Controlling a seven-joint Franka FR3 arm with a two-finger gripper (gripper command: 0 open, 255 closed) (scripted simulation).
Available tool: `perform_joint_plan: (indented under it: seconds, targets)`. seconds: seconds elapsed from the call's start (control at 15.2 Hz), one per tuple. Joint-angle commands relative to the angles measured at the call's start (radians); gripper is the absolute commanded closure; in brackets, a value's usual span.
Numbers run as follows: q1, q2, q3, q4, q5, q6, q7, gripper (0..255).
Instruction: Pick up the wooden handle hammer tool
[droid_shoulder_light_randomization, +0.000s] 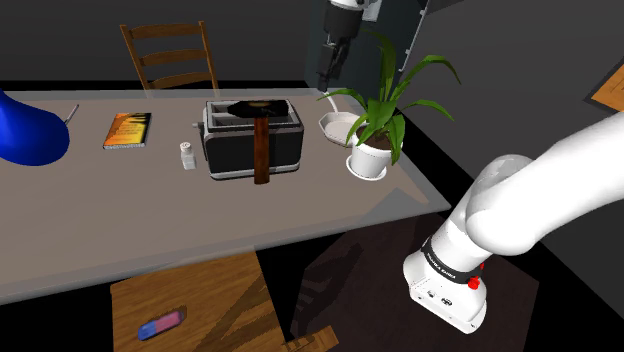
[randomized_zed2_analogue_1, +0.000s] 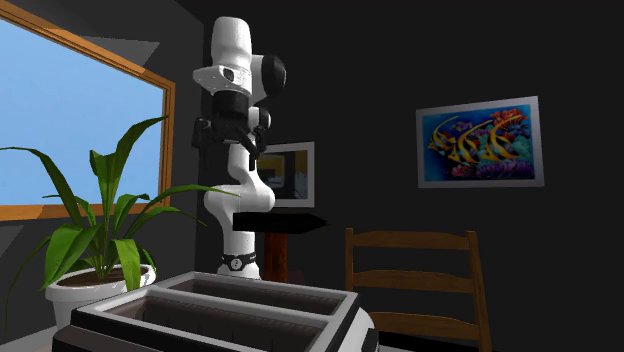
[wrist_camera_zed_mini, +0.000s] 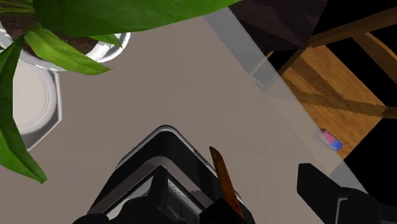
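- Dark-walled room; grey desk carried a black toaster, a potted plant, a white dish, a book and a small shaker.
- Target: hammer. Its dark head lay across the top of the toaster and its brown wooden handle hung down the toaster's front face, toward the desk edge nearest the shoulder camera. It looked propped there, not lying flat on the desk.
- Progress: judged early. Hammer untouched and not lifted, with no contact by the fingers.
- Left to do: bring the hand over the toaster, lower it to the handle or the neck, close, then lift.
- Gripper: fingers released, standing well apart in the wrist view and grasping nothing.
- Hand position: high above the desk, over the far side near the white dish and just beside the plant's leaves, off to the shoulder view's right of the toaster.
- Wrist view looked down on the toaster's corner, with the hammer's handle running along it between the two fingers but far below them.
- Arm pose: second exterior view showed the arm reared tall, with the upper links folded and the hand pointing down.
- Note: the plant's leaves sat close to the likely descent path, so a snag is possible.
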Motion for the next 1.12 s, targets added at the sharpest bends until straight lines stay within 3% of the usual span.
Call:
perform_joint_plan:
  seconds: [0.0, 0.53, 1.06]
  targets:
    - [0.01, 0.08, 0.001, 0.045, -0.002, 0.025, -0.032, 0]
    - [0.048, 0.379, 0.027, 0.231, -0.012, 0.1, -0.132, 0]
    - [0.048, 0.402, 0.028, 0.155, -0.013, 0.199, -0.131, 0]
